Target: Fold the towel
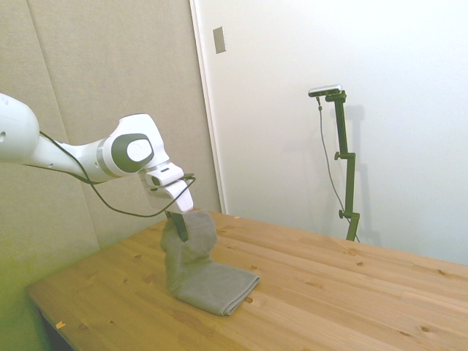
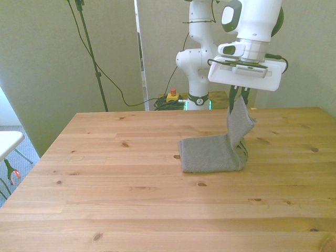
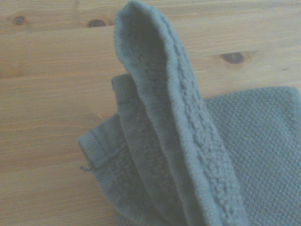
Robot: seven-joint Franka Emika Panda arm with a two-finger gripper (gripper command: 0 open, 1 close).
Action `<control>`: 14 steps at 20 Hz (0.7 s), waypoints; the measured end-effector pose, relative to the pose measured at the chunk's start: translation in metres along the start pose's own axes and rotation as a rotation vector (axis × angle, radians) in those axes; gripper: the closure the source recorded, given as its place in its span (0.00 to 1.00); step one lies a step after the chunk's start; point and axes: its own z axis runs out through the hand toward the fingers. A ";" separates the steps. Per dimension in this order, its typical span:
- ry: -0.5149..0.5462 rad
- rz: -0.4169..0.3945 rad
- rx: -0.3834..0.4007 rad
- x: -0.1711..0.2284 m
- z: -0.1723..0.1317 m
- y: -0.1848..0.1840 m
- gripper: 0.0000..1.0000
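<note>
The grey-taupe towel [image 1: 197,270] lies on the wooden table with one end lifted upright. My gripper [image 1: 179,225] is shut on that raised end, well above the tabletop. In the front view the towel [image 2: 210,155] has its flat part on the table and its end on the front view's right held up under the gripper [image 2: 236,100]. The wrist view shows the lifted towel edge [image 3: 174,122] close up, standing over the flat layers and the wood.
The wooden table [image 2: 131,199] spreads wide toward the front view's left and near side. A white object's corner [image 2: 8,142] sits beyond the table's edge at the front view's left. Cables hang behind the table.
</note>
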 end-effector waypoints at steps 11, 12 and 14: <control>-0.045 0.066 -0.054 0.061 0.059 0.046 0.00; -0.044 0.060 -0.050 0.067 0.065 0.047 0.00; -0.065 0.040 -0.024 0.079 0.073 0.046 0.00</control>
